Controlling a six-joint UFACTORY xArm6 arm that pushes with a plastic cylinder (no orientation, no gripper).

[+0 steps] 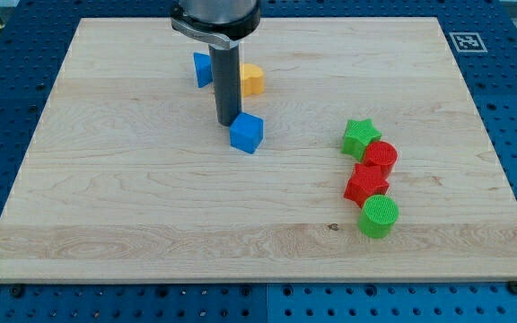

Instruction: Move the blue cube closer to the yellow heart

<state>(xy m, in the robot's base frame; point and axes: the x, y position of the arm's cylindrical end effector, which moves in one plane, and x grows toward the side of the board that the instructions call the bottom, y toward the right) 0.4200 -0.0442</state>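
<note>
The blue cube (247, 133) lies near the board's middle, a little toward the view's top. My tip (226, 122) rests on the board just left of the cube, touching or almost touching its upper left corner. A yellow block (253, 80), which looks like the yellow heart, lies above the cube, partly hidden by the rod. Another blue block (203, 69) sits left of the rod, its shape partly hidden.
A cluster lies at the view's right: a green star (360, 137), a red cylinder (381, 158), a red star (366, 185) and a green cylinder (379, 216). The wooden board (106, 197) lies on a blue pegboard table.
</note>
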